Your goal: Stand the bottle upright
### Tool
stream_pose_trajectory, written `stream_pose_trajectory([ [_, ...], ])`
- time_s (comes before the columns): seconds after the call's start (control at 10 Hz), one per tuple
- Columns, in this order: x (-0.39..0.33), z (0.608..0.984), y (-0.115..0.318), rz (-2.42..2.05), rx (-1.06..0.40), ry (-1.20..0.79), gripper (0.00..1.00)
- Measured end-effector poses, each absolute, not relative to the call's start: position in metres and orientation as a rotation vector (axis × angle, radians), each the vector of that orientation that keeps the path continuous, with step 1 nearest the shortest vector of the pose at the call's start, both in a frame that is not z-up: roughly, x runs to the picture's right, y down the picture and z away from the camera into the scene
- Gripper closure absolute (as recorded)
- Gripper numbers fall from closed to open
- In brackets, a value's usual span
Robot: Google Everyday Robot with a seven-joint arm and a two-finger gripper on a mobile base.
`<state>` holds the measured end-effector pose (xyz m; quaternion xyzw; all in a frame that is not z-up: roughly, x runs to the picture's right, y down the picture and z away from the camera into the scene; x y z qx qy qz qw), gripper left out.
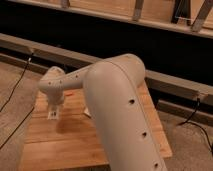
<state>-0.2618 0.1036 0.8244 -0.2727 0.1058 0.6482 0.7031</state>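
My gripper (52, 114) hangs from the white wrist (54, 84) over the left part of the wooden table (65, 145), pointing down from a little way above the boards. My thick white arm (120, 110) crosses the middle of the view and covers much of the table. No bottle shows; it is hidden or out of view. Nothing can be seen held in the gripper.
The table is a low slatted wooden top standing on grey carpet (12, 125). A black cable (15, 92) runs along the floor at the left and another (197, 125) at the right. A dark wall with a grey rail (175, 82) stands behind the table.
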Motion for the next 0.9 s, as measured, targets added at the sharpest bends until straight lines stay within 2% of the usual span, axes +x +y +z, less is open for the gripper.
stream_pose_trajectory([
  [0.5, -0.195, 0.81, 0.098, 1.083, -0.654, 0.015, 1.0],
  [0.9, -0.185, 0.794, 0.084, 0.857, -0.791, -0.14, 1.0],
])
